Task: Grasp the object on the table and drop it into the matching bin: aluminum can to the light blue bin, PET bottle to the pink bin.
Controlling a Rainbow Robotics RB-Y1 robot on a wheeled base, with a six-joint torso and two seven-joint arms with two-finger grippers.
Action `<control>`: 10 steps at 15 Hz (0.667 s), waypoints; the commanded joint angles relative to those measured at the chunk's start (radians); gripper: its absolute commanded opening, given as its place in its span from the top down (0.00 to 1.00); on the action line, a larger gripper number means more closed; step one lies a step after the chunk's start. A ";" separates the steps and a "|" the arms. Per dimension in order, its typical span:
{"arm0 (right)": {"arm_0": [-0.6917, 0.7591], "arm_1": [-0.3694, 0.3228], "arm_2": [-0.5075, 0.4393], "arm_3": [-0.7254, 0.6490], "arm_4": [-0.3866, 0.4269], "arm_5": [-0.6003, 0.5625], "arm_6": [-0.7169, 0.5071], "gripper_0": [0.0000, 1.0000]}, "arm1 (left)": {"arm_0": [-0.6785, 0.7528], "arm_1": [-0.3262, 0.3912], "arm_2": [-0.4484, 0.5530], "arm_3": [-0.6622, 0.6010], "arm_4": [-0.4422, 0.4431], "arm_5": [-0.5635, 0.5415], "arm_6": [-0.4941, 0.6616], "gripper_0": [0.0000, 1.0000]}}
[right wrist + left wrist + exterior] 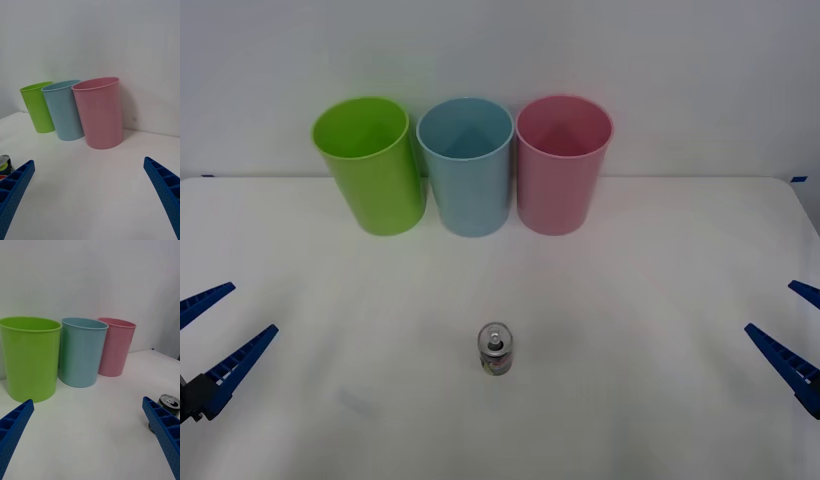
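short metal can point(497, 349) upright on smooth white table point(630, 400), left claw point(210, 335) & right claw point(792, 330) both spread wide.

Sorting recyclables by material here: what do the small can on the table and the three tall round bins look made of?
The small can with the silver top looks like metal, probably aluminium: shiny lid, pull tab, printed side. The lime green bin, light blue bin and pink bin look like smooth moulded plastic, evenly coloured with a soft sheen.

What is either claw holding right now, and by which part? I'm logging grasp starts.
Nothing is held. The left claw and right claw are both open at the table's sides, apart from the upright aluminum can.
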 commanded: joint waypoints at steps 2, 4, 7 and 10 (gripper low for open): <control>-0.002 0.018 0.008 0.006 0.003 -0.002 0.000 0.00 | 0.000 0.000 0.000 0.000 0.000 0.000 0.000 0.00; -0.004 0.015 0.019 0.001 0.002 -0.001 0.000 0.00 | 0.000 0.000 0.000 0.000 0.000 0.000 0.000 0.00; -0.009 0.015 0.036 0.001 0.003 0.008 0.005 0.00 | 0.000 0.000 0.000 0.000 0.000 0.000 0.000 0.00; -0.015 0.013 0.082 0.001 0.040 0.013 0.012 0.00 | 0.000 0.000 0.000 0.000 0.000 0.000 0.000 0.00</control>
